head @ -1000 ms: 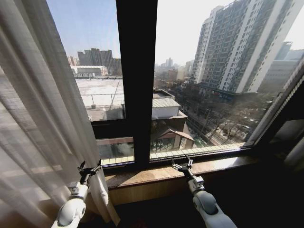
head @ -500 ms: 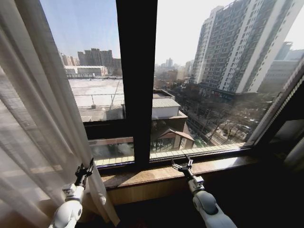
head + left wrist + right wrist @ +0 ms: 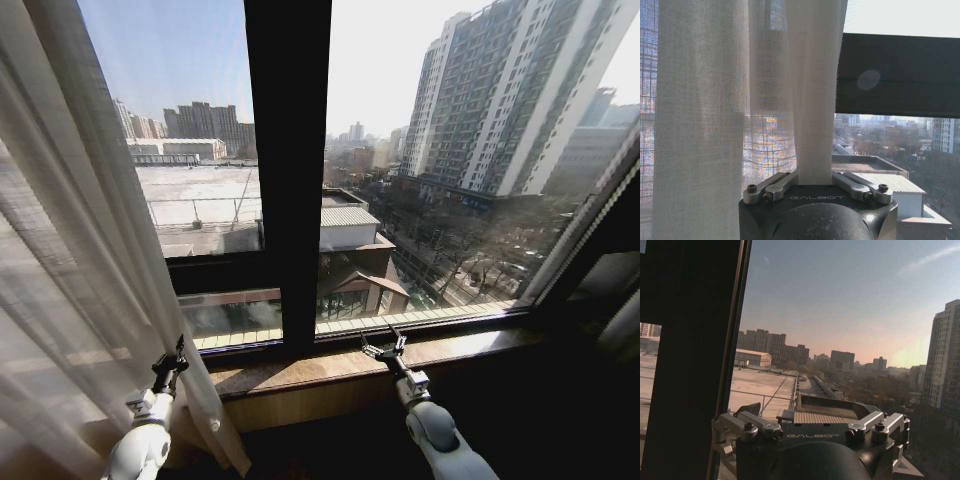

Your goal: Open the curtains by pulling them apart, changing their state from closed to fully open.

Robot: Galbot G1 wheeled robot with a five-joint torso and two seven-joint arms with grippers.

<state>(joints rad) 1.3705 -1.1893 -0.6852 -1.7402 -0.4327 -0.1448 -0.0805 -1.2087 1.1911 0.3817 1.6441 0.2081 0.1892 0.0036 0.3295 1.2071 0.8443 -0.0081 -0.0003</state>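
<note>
Curtains in "GALBOT" left gripper (image 3: pixel 814 181).

The sheer white curtains (image 3: pixel 70 260) hang bunched at the left of the window, their pleats falling to the floor. The left gripper (image 3: pixel 170 365) sits low against the curtain's right edge. The right gripper (image 3: pixel 385 350) hangs over the wooden sill (image 3: pixel 330 365), its fingers spread, just right of the dark window post (image 3: pixel 288 170).
</note>
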